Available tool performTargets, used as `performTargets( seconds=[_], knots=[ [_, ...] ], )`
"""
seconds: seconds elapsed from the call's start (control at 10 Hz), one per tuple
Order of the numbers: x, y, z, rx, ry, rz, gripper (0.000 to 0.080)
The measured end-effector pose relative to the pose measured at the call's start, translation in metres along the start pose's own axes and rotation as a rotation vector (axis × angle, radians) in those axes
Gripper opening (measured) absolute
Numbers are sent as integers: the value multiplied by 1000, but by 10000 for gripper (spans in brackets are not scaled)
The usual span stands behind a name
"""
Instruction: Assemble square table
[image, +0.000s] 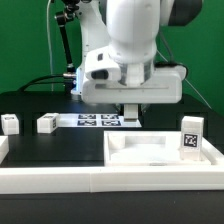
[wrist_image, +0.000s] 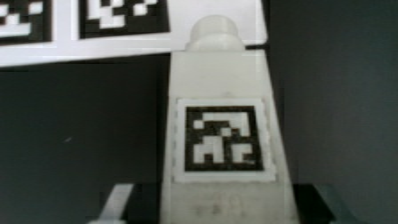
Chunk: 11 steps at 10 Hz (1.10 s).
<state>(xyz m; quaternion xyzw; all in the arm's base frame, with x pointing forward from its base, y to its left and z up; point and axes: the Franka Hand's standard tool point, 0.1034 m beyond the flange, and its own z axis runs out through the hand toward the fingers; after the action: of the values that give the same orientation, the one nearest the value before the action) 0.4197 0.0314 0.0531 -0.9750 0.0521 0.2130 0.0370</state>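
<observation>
Pinching a leg (wrist_image: 217, 120) lengthwise, the gripper (wrist_image: 217, 205) leaves its narrow tip free, likely for screwing into the tray (image: 150, 152).

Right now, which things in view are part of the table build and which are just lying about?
Job: tabletop; held leg, clamped in the end effector; upright leg; loose leg and second loose leg, both at the exterior view's left.
Not the job: marker board; border rails.

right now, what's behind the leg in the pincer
The marker board, two tags showing, lies beyond the leg on the black table. The leg hides part of it.
</observation>
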Motion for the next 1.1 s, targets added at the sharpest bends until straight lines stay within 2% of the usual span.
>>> performTargets(
  seconds=[0.1,0.2,0.6,0.8,1.0,1.1],
  knots=[
    [2,1,-4,2,49,2,290],
    [8,1,-4,-5,143,-3,290],
    [12,7,-5,-32,397,-17,290],
    [17,6,-30,-25,490,-22,290],
    [15,2,-51,-15,572,-24,290],
    [12,2,-55,-10,566,-26,290]
  ],
)
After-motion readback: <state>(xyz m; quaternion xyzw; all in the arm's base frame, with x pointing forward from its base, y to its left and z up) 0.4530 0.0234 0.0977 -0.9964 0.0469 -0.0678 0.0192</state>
